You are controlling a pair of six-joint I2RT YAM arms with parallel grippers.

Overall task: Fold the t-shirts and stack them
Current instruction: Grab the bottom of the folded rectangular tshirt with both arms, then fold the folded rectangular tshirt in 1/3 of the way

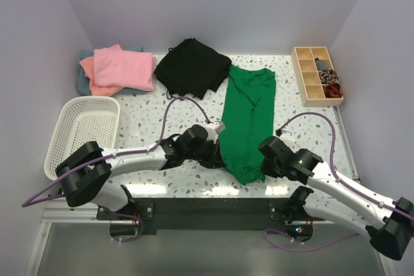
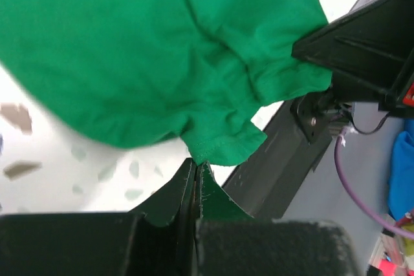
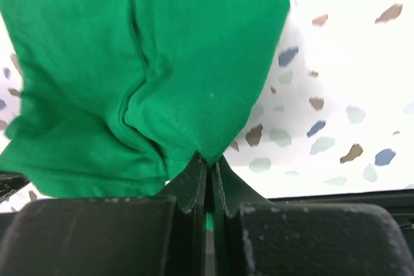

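The green t-shirt (image 1: 248, 116) lies folded into a long narrow strip down the middle of the table, its collar end far and its hem end near. My left gripper (image 1: 216, 147) is shut on the near left corner of the green t-shirt (image 2: 162, 50). My right gripper (image 1: 264, 163) is shut on the near right corner of the green t-shirt (image 3: 155, 63). Both corners are lifted clear of the table. A pink t-shirt (image 1: 123, 68) lies folded on a salmon-orange one (image 1: 88, 68) and a grey-teal one (image 1: 80, 81) at the back left.
A black garment (image 1: 192, 66) lies crumpled at the back centre. A white mesh basket (image 1: 83, 128) stands at the left edge. A wooden compartment box (image 1: 316, 75) with small items stands at the back right. The table's near edge (image 1: 213, 189) lies just below the shirt's hem.
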